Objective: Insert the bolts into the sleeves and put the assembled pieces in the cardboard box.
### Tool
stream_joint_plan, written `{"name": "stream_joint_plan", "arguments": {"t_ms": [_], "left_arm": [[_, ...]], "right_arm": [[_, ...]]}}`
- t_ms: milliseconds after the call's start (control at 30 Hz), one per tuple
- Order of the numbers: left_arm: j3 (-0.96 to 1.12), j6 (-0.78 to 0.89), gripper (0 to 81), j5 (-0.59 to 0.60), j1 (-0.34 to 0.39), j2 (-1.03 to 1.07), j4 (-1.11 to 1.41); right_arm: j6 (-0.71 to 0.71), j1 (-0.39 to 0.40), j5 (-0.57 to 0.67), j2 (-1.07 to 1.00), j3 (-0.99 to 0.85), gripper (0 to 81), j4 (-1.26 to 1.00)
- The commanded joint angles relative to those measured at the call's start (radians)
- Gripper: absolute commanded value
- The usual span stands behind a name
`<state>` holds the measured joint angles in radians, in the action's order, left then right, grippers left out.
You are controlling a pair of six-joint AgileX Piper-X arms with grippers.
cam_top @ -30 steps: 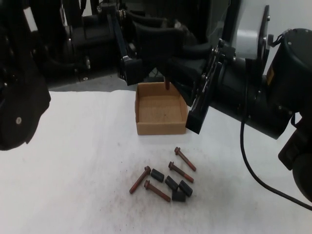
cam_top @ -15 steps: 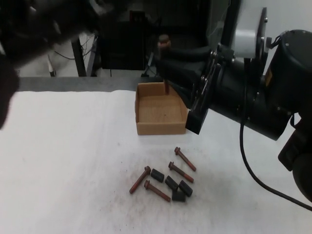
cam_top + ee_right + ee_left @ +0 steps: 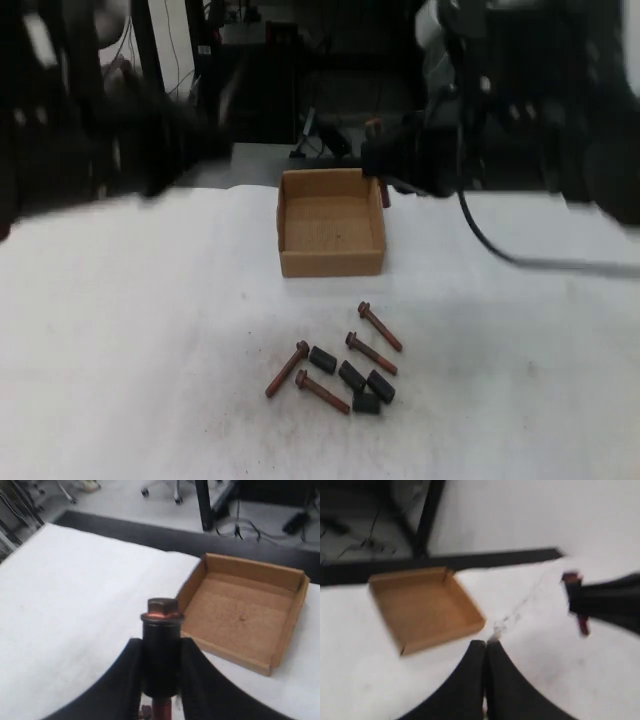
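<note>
My right gripper [image 3: 161, 647] is shut on a black sleeve [image 3: 160, 655] with a rusty bolt through it; the bolt head [image 3: 161, 610] sticks out above. In the high view this assembled piece [image 3: 384, 193] hangs by the far right corner of the open cardboard box [image 3: 330, 262]. The box [image 3: 272, 650] appears empty. My left gripper [image 3: 485, 647] is shut with nothing in it, a short way off from the box [image 3: 445, 632]. Several loose bolts [image 3: 380, 326] and several black sleeves [image 3: 322, 359] lie on the white bench in front of the box.
The white bench cover [image 3: 150, 330] runs wide to the left and right of the loose parts. A dark gap [image 3: 165, 540] runs along the bench's far edge behind the box. The left arm [image 3: 150, 140] hangs blurred over the far left.
The left arm has swung away from the box to the far left. The right arm has pulled back, carrying the sleeved bolt from the box's far rim to its far right corner.
</note>
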<state>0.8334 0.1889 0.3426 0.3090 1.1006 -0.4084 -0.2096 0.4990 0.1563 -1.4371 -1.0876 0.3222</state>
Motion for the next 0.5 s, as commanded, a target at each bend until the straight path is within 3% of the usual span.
{"name": "stream_joint_plan", "arguments": {"t_ms": [0,467], "left_arm": [[0.004,-0.035,0.3,-0.043,-0.001,-0.006,-0.129],[0.004,-0.077,0.3,-0.043,-0.001,-0.006,-0.368]], "right_arm": [[0.009,-0.032,0.01,-0.12,-0.138,0.8,0.172],[0.007,-0.044,0.053,-0.671,-0.732,0.8,0.429]]}}
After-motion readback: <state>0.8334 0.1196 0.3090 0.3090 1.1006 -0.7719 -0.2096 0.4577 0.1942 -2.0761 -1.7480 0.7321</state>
